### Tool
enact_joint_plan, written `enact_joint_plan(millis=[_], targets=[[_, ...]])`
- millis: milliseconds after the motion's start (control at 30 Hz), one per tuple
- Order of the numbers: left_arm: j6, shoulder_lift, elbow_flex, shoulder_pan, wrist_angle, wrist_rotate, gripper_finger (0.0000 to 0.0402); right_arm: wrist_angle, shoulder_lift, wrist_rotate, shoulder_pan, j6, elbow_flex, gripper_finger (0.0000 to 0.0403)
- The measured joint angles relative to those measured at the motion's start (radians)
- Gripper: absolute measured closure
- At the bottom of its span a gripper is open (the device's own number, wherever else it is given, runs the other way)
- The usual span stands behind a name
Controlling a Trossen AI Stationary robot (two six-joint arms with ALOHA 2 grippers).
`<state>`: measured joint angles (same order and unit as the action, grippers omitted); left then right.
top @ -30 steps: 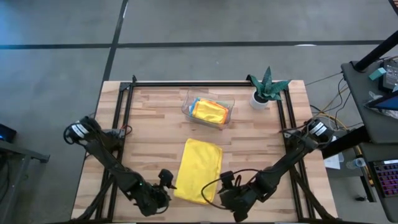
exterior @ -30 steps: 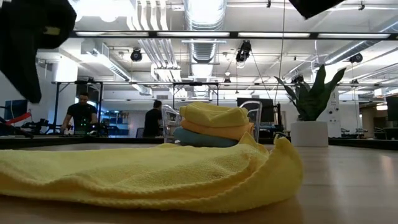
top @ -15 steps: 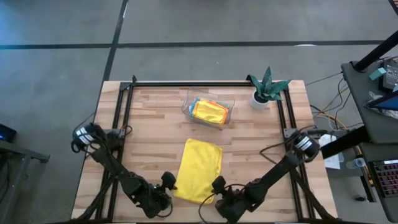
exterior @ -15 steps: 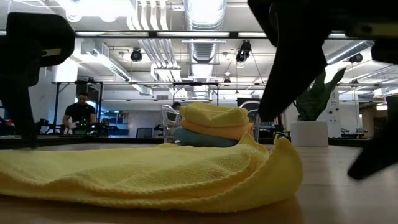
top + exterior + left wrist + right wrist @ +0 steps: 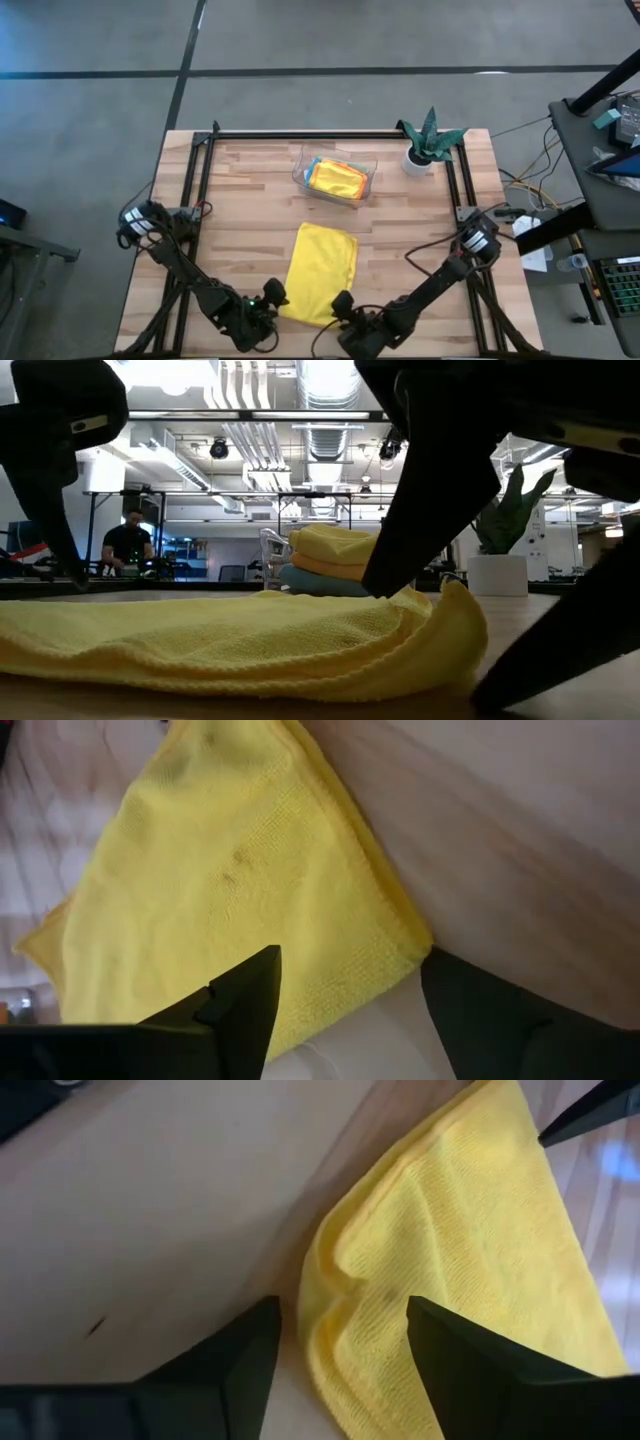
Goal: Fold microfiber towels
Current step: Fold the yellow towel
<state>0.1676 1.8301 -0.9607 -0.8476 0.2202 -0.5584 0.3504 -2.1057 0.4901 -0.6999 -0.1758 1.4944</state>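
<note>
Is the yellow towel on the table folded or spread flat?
Folded. The yellow towel is a narrow rectangle in the high view, and the low and right wrist views show stacked layers at its edge.

A pale wooden butcher-block counter fills the scene, with a clear plastic tray sitting toward its far side. Near the far right corner stands a small green spiky plant in a white pot, and beyond the counter a person in a dark top shows.
</note>
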Motion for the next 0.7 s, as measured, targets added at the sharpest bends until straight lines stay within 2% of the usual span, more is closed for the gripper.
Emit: enact_joint_plan(millis=[333, 533, 700], targets=[[0.026, 0.002, 0.02, 0.006, -0.032, -0.003, 0.0244, -0.015, -0.004, 0.004, 0.011, 0.0, -0.004, 0.0233], [0.025, 0.003, 0.033, 0.006, -0.069, 0.0, 0.0292, -0.027, -0.006, 0.003, 0.013, 0.0, -0.006, 0.028], [0.024, 0.006, 0.034, 0.006, -0.096, 0.008, 0.035, -0.028, -0.006, -0.035, 0.014, 0.021, -0.006, 0.0328]])
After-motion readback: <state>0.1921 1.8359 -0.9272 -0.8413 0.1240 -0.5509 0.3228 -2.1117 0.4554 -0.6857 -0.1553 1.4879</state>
